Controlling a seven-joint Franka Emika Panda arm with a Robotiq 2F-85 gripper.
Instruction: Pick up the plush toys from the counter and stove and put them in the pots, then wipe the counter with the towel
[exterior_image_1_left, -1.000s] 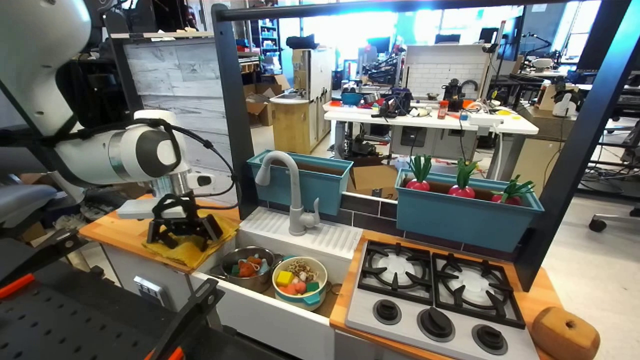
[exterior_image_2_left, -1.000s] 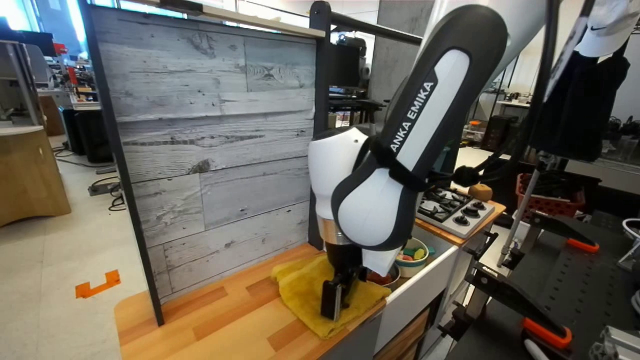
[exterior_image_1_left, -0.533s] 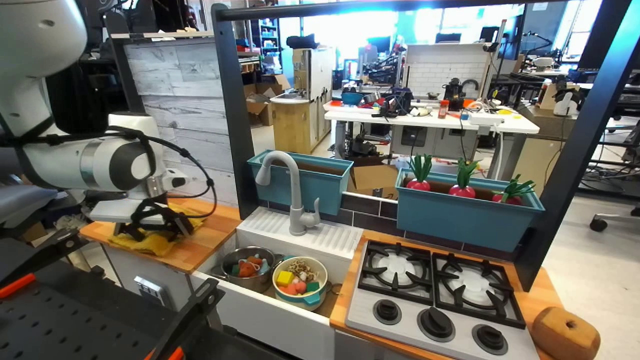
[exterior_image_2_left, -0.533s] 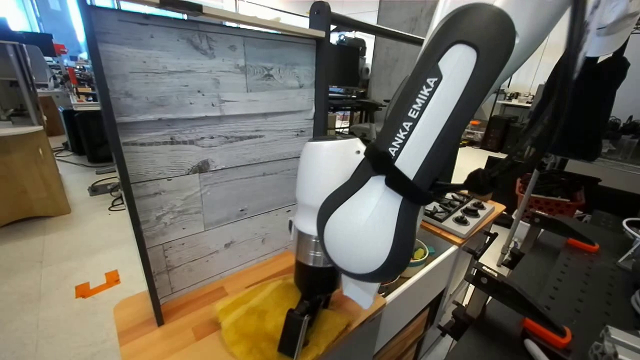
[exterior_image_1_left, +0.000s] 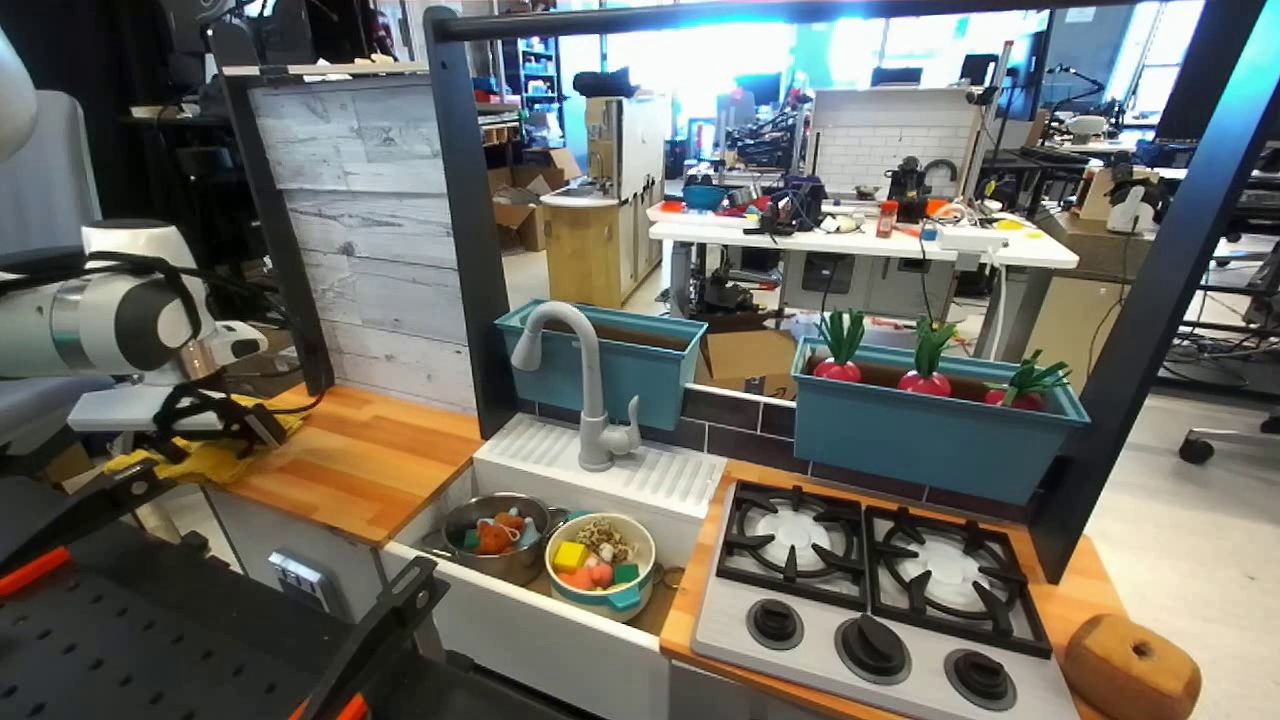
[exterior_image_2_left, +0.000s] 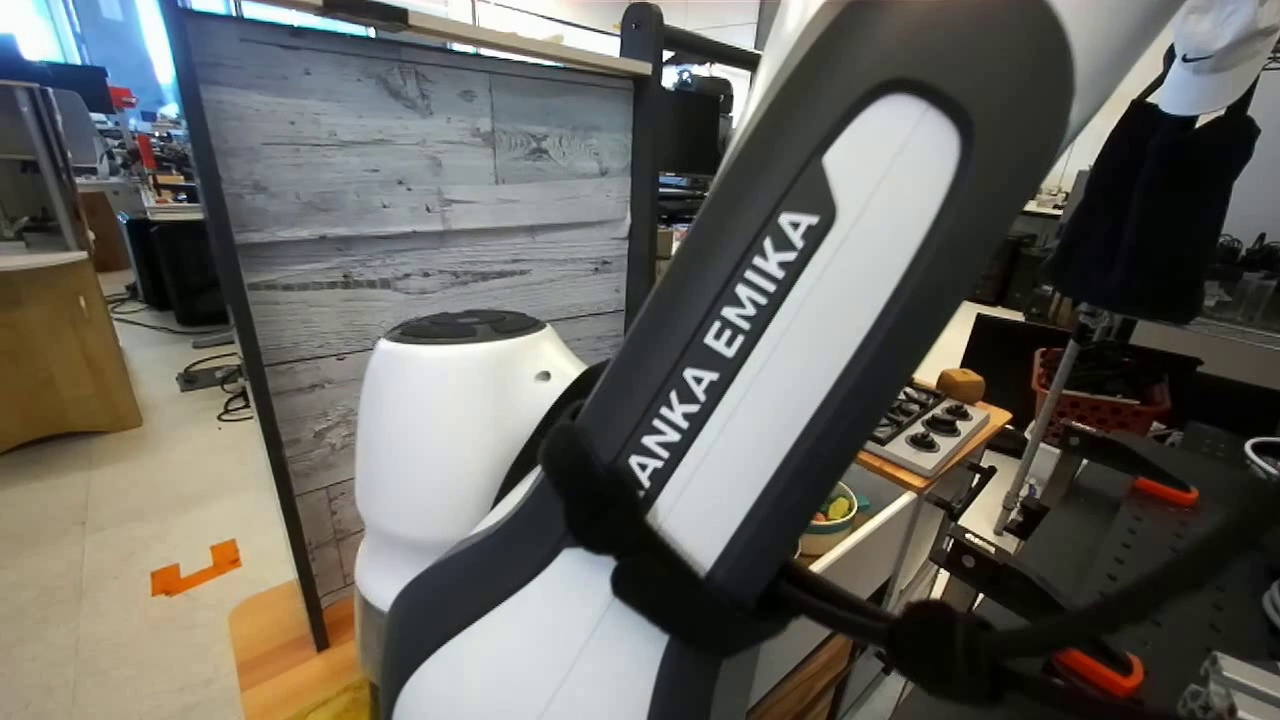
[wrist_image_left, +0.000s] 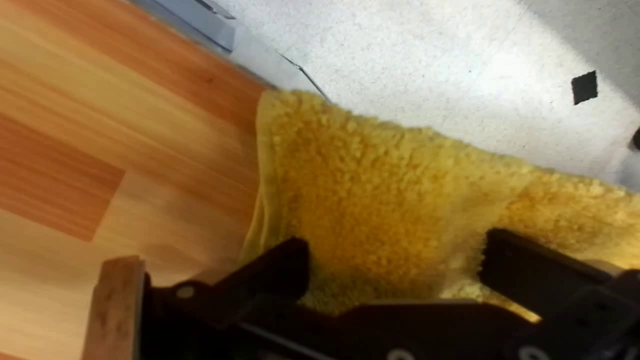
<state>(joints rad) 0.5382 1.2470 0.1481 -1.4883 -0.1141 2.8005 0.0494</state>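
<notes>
My gripper (wrist_image_left: 395, 260) stands open, its fingers spread over the yellow towel (wrist_image_left: 370, 200) in the wrist view. In an exterior view it is down at the far end of the counter (exterior_image_1_left: 360, 450), with the towel (exterior_image_1_left: 215, 462) under it and part of the cloth past the edge. The arm hides the gripper in an exterior view, where a bit of towel (exterior_image_2_left: 340, 702) shows. Plush toys (exterior_image_1_left: 495, 538) lie inside the steel pot (exterior_image_1_left: 520, 570). More plush toys (exterior_image_1_left: 598, 572) fill the cream pot (exterior_image_1_left: 600, 605). The stove (exterior_image_1_left: 880, 590) carries no toys.
Both pots sit in the sink beneath a grey faucet (exterior_image_1_left: 590, 390). Teal planter boxes (exterior_image_1_left: 930, 430) line the back. A wooden block (exterior_image_1_left: 1130, 665) rests beside the stove. A grey plank panel (exterior_image_2_left: 430, 200) walls the counter; a black perforated table (exterior_image_1_left: 130, 610) stands in front.
The arm has swept along the counter, away from the sink, dragging the towel to the far end. Bare wood now shows where the cloth lay. The jaws have stayed open.
</notes>
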